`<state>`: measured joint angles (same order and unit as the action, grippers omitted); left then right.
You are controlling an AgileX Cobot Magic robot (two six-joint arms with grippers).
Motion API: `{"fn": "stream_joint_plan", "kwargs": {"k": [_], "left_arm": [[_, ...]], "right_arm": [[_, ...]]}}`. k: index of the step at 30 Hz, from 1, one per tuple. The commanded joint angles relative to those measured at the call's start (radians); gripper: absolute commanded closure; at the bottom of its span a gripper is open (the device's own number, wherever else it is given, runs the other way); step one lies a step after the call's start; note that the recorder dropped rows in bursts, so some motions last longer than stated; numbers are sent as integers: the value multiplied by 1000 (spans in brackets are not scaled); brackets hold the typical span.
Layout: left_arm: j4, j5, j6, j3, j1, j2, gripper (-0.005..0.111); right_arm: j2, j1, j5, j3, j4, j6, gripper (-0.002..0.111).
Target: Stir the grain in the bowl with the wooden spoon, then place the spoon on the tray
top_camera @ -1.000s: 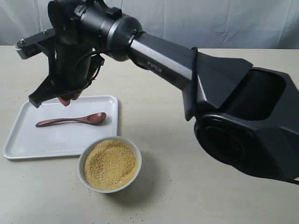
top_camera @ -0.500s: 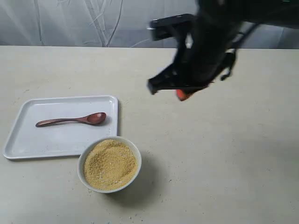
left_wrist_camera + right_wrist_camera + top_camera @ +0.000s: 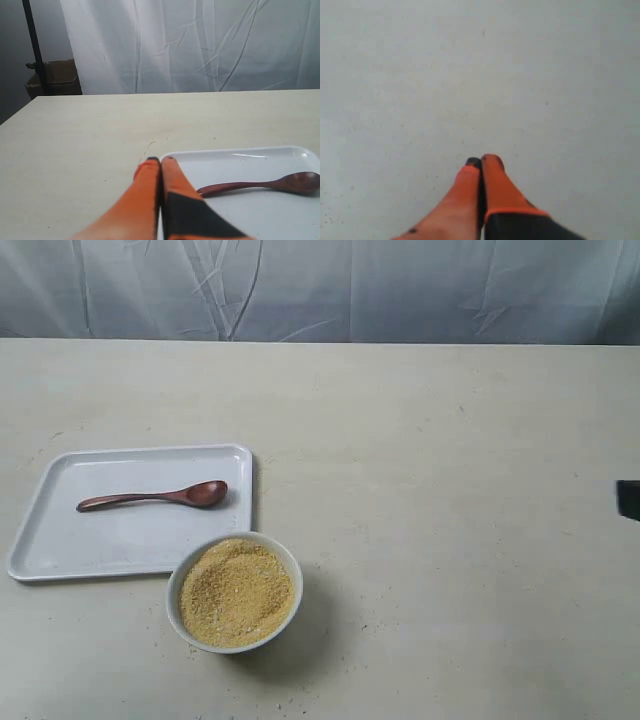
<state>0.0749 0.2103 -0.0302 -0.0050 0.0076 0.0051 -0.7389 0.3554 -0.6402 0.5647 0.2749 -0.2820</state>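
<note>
Pale tabletop (image 3: 450, 490) is bearing the tray (image 3: 60, 540). Just beyond the left gripper's (image 3: 160, 161) closed, empty fingers the wooden spoon (image 3: 260, 184) is lying: probably light, stiff, glossy-slick, best pinched mid-handle. Right gripper (image 3: 481, 161) is moving, closed too, empty.

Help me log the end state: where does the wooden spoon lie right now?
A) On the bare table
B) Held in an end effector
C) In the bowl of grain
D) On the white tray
D: the wooden spoon lies flat on the tray, apart from the bowl, and the left end effector is shut on nothing.
</note>
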Motion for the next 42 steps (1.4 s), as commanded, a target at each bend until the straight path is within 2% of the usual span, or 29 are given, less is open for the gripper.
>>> {"fn": "stream_joint_plan", "kwargs": {"k": [1, 8, 22, 30, 42], "left_arm": [[-3, -5, -3, 5, 1, -5, 106], [-3, -5, -3, 5, 1, -5, 106], [-3, -5, -3, 5, 1, -5, 106], [-3, -5, -3, 5, 1, -5, 106], [-3, -5, -3, 5, 1, -5, 106]], "right_arm": [[259, -6, 28, -82, 61, -62, 109], [519, -6, 194, -196, 91, -95, 109], [573, -11, 172, -222, 56, -95, 109], [595, -241, 184, -222, 38, -95, 109], [595, -265, 194, -230, 30, -95, 109]]}}
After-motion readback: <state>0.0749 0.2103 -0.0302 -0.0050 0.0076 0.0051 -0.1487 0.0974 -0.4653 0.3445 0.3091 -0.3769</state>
